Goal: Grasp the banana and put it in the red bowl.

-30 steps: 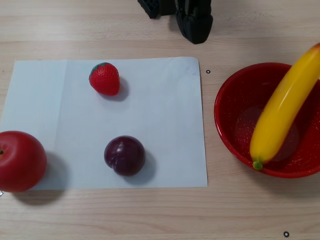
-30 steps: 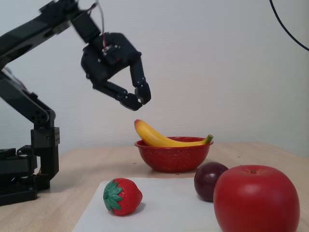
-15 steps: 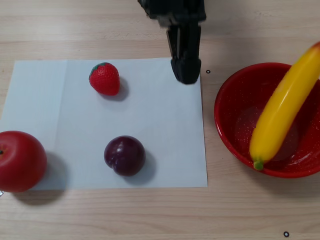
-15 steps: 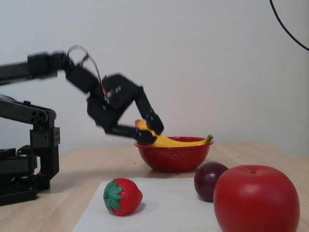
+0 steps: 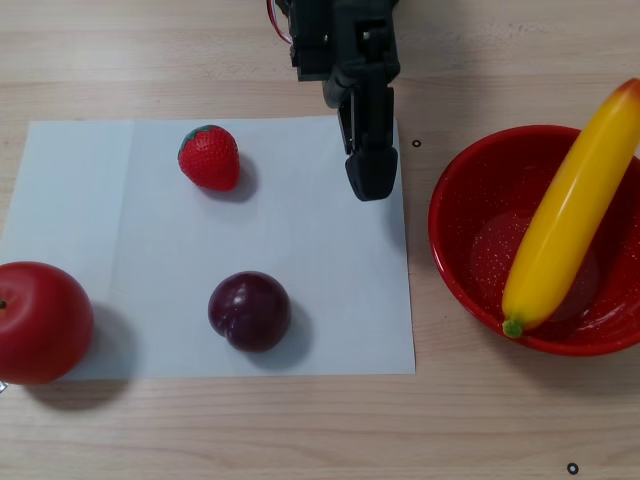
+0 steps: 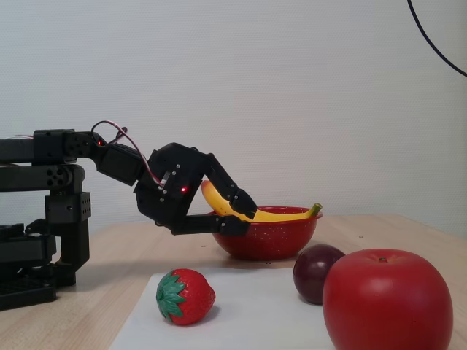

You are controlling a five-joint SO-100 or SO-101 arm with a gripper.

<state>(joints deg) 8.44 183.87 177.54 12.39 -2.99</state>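
Note:
The yellow banana (image 5: pixel 562 220) lies slanted in the red bowl (image 5: pixel 470 215) at the right of the other view, its green stem end on the near rim and its orange tip over the far rim. In the fixed view the banana (image 6: pixel 281 215) rests across the bowl (image 6: pixel 266 237). My gripper (image 5: pixel 372 185) hangs over the white paper's right edge, left of the bowl and apart from it. In the fixed view the gripper (image 6: pixel 249 219) reaches in front of the bowl's left part, its jaws nearly together at the tips and holding nothing.
On the white paper (image 5: pixel 300 300) lie a strawberry (image 5: pixel 209 157) and a dark plum (image 5: pixel 249 311). A red apple (image 5: pixel 40 322) sits at the paper's left edge. The arm's base (image 6: pixel 44 219) stands at the left of the fixed view.

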